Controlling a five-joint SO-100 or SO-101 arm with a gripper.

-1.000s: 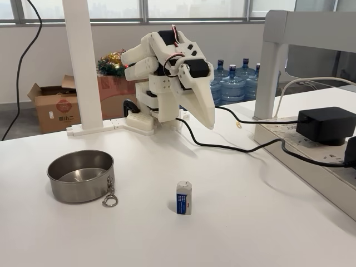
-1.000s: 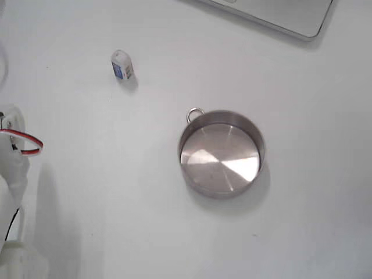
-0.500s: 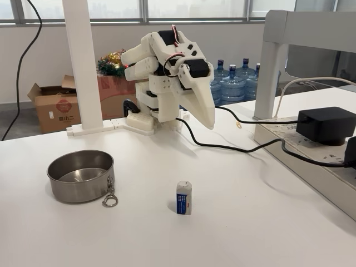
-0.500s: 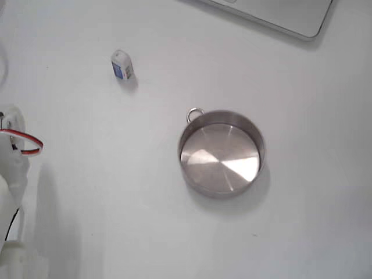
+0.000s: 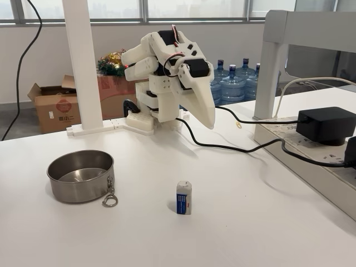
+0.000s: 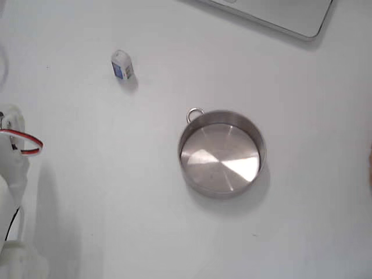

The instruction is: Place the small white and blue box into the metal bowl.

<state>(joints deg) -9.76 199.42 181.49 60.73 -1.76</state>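
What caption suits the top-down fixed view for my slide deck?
Empty metal bowl and small upright box apart on a white table.

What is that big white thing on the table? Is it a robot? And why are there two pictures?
Yes, it is a small robot arm, folded up at the back of the white table. Its pointed gripper hangs down and holds nothing. One camera looks across the table from the front; the other looks straight down from above. On the table stand a round metal bowl, empty, and apart from it a tiny white and blue box. From above you see the same bowl and box.
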